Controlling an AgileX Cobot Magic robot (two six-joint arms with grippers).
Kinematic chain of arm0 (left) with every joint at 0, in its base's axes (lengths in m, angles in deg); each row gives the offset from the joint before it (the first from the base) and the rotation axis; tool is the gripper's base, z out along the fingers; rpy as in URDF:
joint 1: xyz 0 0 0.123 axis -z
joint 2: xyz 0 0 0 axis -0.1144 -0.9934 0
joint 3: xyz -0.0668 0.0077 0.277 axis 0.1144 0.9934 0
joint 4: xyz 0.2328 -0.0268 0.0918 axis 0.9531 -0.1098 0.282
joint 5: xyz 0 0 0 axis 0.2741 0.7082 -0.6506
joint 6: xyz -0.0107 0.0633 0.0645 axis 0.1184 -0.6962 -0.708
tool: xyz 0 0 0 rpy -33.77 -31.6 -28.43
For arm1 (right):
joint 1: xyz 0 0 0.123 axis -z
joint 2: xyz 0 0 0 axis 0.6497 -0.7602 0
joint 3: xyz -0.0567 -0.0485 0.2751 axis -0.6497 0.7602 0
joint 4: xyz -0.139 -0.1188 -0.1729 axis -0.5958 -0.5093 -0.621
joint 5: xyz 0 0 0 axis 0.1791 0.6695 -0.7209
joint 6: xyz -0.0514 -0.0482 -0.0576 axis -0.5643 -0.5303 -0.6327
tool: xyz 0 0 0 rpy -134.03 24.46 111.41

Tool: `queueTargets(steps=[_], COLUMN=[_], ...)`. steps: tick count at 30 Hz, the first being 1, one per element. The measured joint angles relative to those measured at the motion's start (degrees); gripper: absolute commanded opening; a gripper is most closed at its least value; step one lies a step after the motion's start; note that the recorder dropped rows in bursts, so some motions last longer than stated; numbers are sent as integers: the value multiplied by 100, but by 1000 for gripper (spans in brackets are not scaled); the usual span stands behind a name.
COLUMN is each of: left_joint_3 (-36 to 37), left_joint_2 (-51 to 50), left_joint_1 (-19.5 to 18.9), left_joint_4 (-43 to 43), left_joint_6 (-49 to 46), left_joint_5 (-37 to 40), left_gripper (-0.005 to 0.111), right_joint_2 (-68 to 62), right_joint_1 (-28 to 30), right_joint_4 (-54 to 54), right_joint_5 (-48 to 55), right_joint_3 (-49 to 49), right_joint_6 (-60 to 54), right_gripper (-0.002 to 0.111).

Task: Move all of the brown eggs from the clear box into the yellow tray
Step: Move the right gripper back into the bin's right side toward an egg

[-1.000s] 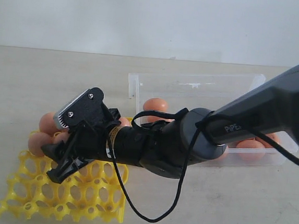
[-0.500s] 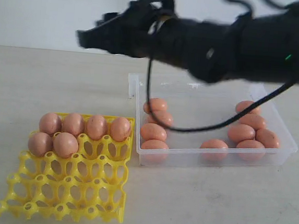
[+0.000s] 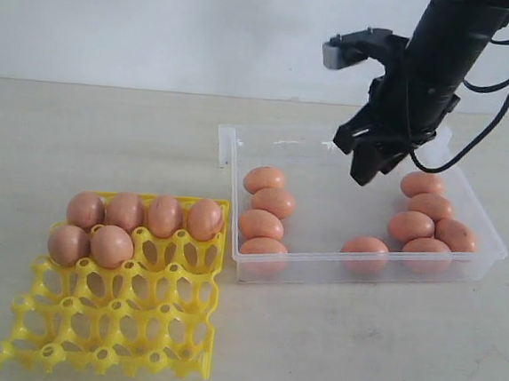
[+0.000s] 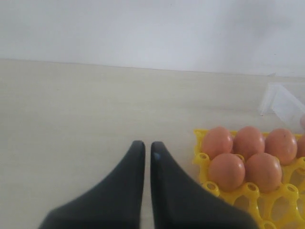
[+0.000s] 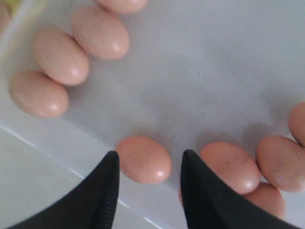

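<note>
The yellow tray [image 3: 118, 321] lies at the front left with several brown eggs [image 3: 128, 211] in its two far rows. The clear box [image 3: 319, 269] to its right holds more eggs: a column at its left end [image 3: 261, 223], a cluster at its right end [image 3: 431, 206] and a lone egg [image 3: 364, 247] by the front wall. My right gripper [image 3: 368, 169] hangs open and empty above the box's middle; in the right wrist view [image 5: 150, 156] its jaws frame the lone egg [image 5: 140, 164] below. My left gripper [image 4: 147, 145] is shut and empty, left of the tray [image 4: 248, 191], over bare table.
The tan table runs to a plain white wall behind. A corner of the clear box [image 4: 281, 100] shows past the tray in the left wrist view. The tray's near rows of cups hold nothing. The right arm's black cable loops beside the box's far right.
My right arm has swung up from the yellow tray and across to above the clear box. The tray's egg rows, hidden behind the arm one second ago, now show in full.
</note>
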Motion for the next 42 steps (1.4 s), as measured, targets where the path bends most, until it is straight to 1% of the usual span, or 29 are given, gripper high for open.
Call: queueTargets(steps=[2, 5, 8, 9, 10, 11, 12, 15, 19, 21, 24, 35, 42], left_joint_3=[0, 0, 0, 0, 0, 0, 0, 0, 0, 0, 0, 0, 0], left_joint_2=[0, 0, 0, 0, 0, 0, 0, 0, 0, 0, 0, 0, 0], left_joint_1=[0, 0, 0, 0, 0, 0, 0, 0, 0, 0, 0, 0, 0], left_joint_4=[0, 0, 0, 0, 0, 0, 0, 0, 0, 0, 0, 0, 0], left_joint_6=[0, 0, 0, 0, 0, 0, 0, 0, 0, 0, 0, 0, 0], left_joint_5=[0, 0, 0, 0, 0, 0, 0, 0, 0, 0, 0, 0, 0], left_gripper=[4, 4, 4, 4, 4, 4, 4, 4, 4, 4, 4, 4, 4], right_joint_2=[-80, -94, -82, -82, -82, -82, -73, -60, -60, -94, -182, -302, -386], right_joint_1=[0, 0, 0, 0, 0, 0, 0, 0, 0, 0, 0, 0, 0], right_joint_4=[-278, -379, -518, -532, -553, -568, -594, -616, -844, -892, -999, -1366, -1504], right_joint_5=[185, 274, -343, -344, -132, 42, 230, 182, -437, -630, -685, -727, -995], right_joint_3=[-52, -92, -102, -102, -114, -114, -114, -114, -114, -124, -48, 771, 890], right_joint_6=[-33, -47, -47, -68, -317, -558, -1055, -2253, -4033, -4375, -4480, -4680, -4680], right_gripper=[35, 35, 36, 40, 43, 50, 51, 51, 51, 51, 51, 51, 51])
